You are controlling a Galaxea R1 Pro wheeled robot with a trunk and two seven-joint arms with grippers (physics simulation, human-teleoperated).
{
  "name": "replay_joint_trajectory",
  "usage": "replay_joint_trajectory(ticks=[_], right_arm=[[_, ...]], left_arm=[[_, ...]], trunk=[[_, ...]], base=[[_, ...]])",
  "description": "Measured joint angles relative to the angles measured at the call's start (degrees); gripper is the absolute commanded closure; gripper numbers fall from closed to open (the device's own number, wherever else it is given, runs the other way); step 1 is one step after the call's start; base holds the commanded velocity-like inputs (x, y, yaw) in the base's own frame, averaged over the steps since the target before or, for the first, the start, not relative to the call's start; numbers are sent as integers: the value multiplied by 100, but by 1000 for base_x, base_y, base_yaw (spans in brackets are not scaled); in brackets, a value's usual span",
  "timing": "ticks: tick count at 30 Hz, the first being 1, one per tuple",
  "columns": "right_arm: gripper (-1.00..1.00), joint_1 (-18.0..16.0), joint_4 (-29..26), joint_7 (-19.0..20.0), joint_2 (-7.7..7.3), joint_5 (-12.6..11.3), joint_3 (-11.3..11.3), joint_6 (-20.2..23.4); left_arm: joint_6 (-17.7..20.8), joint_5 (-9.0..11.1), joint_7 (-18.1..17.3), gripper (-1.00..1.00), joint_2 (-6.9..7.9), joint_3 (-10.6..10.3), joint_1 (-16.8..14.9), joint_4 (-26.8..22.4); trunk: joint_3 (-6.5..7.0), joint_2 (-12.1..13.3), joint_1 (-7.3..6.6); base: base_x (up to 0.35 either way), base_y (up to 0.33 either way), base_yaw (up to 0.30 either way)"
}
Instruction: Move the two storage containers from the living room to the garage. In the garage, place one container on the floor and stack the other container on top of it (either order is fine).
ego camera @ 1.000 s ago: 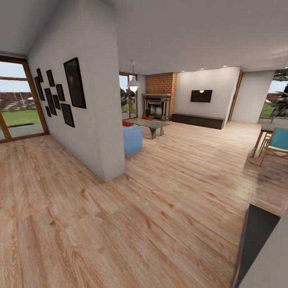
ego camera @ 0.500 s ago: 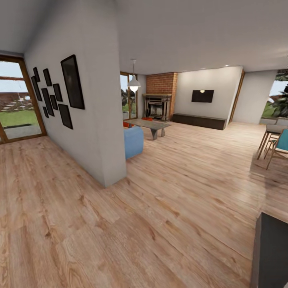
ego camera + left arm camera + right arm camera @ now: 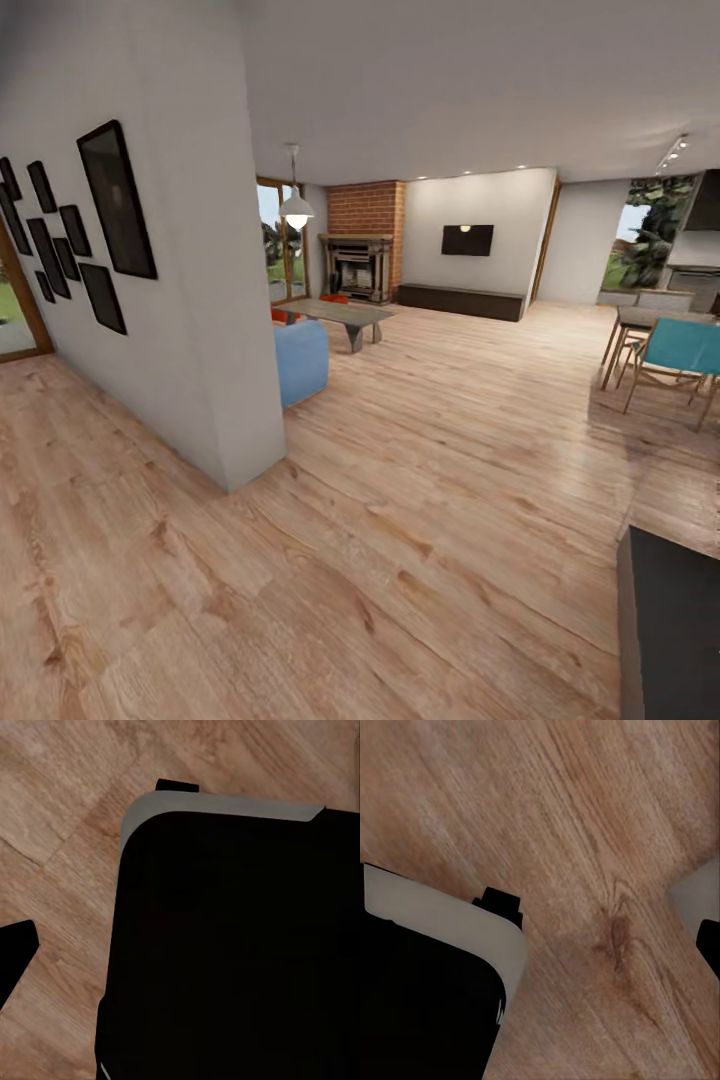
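Head view bright, even. Daylight through glass doors [image 3: 278, 250], plus pendant lamp [image 3: 295, 208] and ceiling spots [image 3: 676, 148] glowing. Soft sheen on plank floor [image 3: 420, 480], faint shadow under chairs [image 3: 668, 362]. Wide-angle stretch near edges, wall [image 3: 190, 250] bowed. Render slightly soft, far stuff mushy. Wrist views dimmer, black body [image 3: 232, 945] featureless.

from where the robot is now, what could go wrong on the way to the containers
The white partition wall ends in a corner close to the path; cutting it tight could clip the base. The blue sofa and the grey coffee table crowd the spot where small red-orange shapes show, too small to identify, so approach room may be tight. The dark counter edge at near right could catch the robot's right side while turning.
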Motion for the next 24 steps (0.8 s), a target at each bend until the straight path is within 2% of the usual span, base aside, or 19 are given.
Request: replay_joint_trajectory(ticks=[24], right_arm=[[-100,0,0,-1,0,0,0,0]], left_arm=[[-1,0,-3,-100,1,1,0,-4]], trunk=[[0,0,0]], base=[[324,120,-244]])
